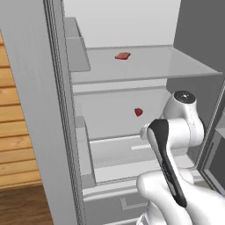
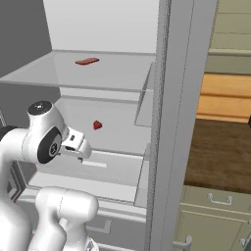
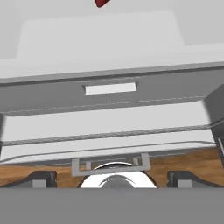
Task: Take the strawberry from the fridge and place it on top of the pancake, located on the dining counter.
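inside fridge (image 1: 57,110), one strawberry (image 1: 138,112), one red-brown piece (image 1: 122,56)

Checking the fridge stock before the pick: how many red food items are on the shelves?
2. A tiny bright red strawberry sits on the middle shelf; a flatter dull red-brown piece lies on the glass shelf above. The lower drawers could hide more.

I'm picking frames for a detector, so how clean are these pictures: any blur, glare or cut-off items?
Left base view: sharp, flat even light, the tiny bright red strawberry crisp on the white fridge shelf. Right base view: equally sharp, no glare. Hand view: softer, strawberry cropped at the top edge.
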